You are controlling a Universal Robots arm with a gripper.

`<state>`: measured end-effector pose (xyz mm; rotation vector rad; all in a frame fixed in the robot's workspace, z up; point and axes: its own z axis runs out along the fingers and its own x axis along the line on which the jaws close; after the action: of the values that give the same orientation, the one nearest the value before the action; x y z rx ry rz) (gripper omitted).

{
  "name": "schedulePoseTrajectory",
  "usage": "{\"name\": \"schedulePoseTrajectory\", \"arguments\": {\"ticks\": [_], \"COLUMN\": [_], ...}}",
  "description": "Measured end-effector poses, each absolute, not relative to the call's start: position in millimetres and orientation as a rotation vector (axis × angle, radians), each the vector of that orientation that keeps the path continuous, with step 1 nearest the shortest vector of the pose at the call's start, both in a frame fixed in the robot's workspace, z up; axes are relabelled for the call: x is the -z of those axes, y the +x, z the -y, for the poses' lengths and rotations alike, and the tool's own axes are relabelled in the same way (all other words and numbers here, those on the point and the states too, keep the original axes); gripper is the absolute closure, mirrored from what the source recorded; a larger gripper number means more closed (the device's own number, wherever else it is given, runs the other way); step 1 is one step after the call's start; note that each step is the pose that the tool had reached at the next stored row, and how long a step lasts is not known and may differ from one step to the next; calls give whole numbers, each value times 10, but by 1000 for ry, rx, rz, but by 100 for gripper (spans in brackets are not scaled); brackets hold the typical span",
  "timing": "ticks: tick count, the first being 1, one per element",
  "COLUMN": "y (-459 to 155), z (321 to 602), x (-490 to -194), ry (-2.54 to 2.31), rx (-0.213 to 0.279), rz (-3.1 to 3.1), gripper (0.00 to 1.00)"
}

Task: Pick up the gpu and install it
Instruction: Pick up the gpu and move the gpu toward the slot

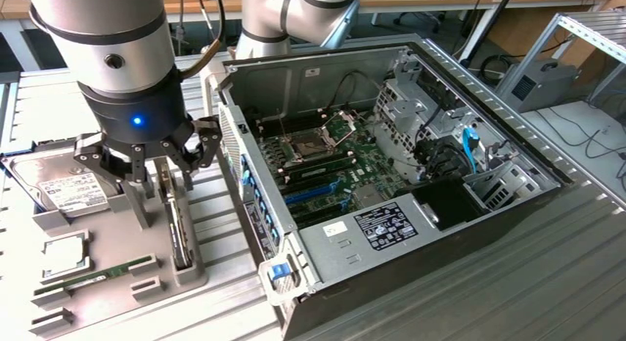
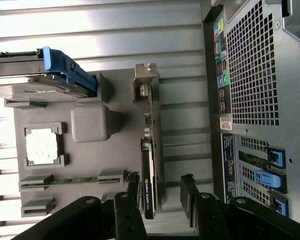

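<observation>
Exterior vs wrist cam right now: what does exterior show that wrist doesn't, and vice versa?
Exterior adds: the inside of the open case, with the motherboard and a blue cable, plus the arm's body above the tray.
Wrist adds: the case's rear vent grille, rear ports and the gpu's silver bracket.
Both: the open gripper straddling the gpu, which stands on edge in the grey tray, with the hard drive, CPU and memory stick alongside.

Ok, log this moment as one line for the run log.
gripper: open, straddling gpu | gpu: on edge in grey holder tray, outside computer case | install: not done
</observation>
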<state>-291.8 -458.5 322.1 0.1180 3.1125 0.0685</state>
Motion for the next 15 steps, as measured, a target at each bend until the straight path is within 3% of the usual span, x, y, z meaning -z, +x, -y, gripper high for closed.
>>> {"name": "schedulePoseTrajectory", "arguments": {"ticks": [1, 2, 15], "y": [-2917, -2917, -2930], "z": [4585, 4585, 4585], "x": [-3221, -3201, -2994], "ry": [118, 118, 118], "rx": [-68, -69, -68], "rz": [-3112, -3112, -3113], "gripper": [56, 50, 50]}}
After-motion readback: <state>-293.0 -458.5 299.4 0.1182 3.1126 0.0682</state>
